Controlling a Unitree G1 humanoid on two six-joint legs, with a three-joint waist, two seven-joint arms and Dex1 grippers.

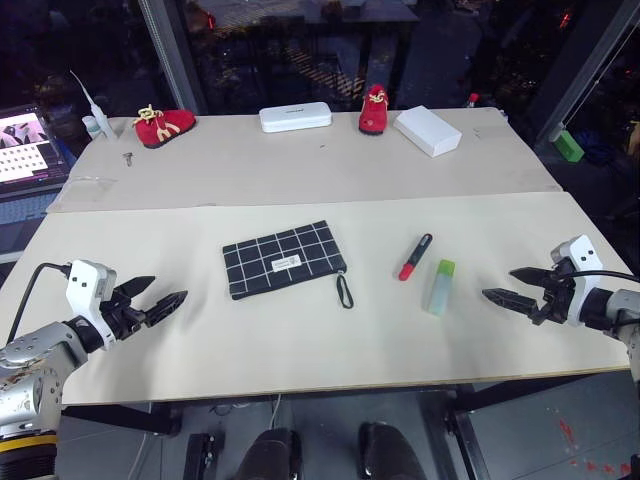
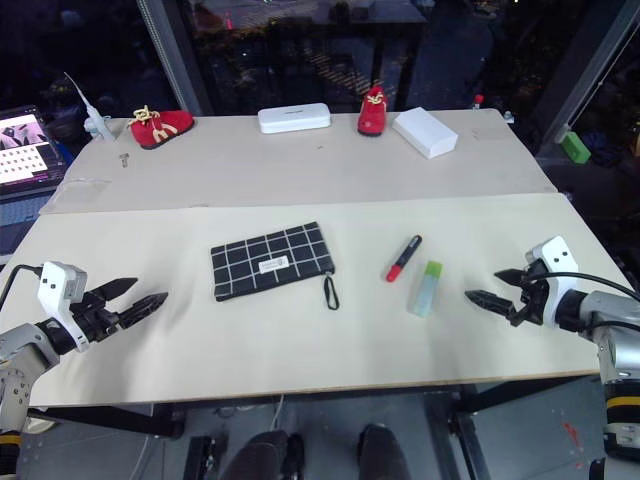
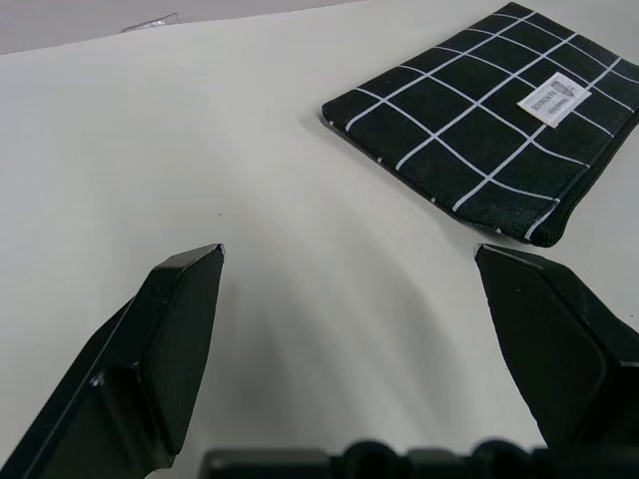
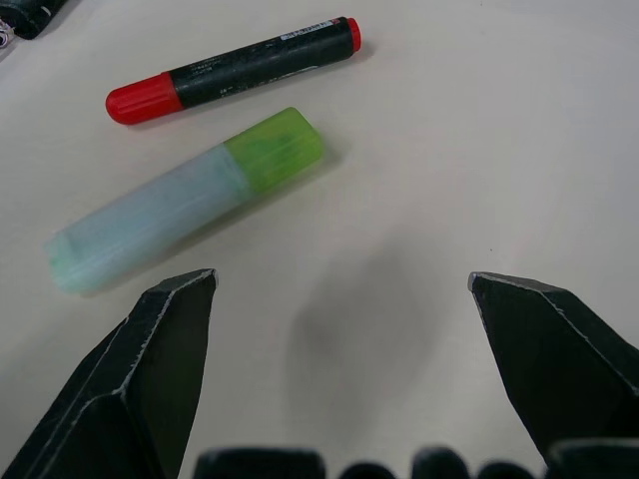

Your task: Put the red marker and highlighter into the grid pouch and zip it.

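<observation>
The grid pouch [image 1: 283, 259] lies flat in the middle of the table, black with white lines, a small white label and a loop strap at its right end. To its right lie the red marker [image 1: 415, 256], black with a red cap, and beside it the highlighter [image 1: 439, 287], pale with a green cap. My left gripper [image 1: 168, 297] hovers open at the near left, pointing toward the pouch [image 3: 479, 120]. Open as well, my right gripper [image 1: 497, 285] hangs at the near right, pointing at the highlighter [image 4: 185, 198] and marker [image 4: 232, 70], apart from both.
At the table's back stand two red shoes [image 1: 162, 126], a white hard case [image 1: 295, 118], a white box [image 1: 427, 130] and a small bottle [image 1: 95, 122]. A laptop [image 1: 27, 148] sits off the far left edge.
</observation>
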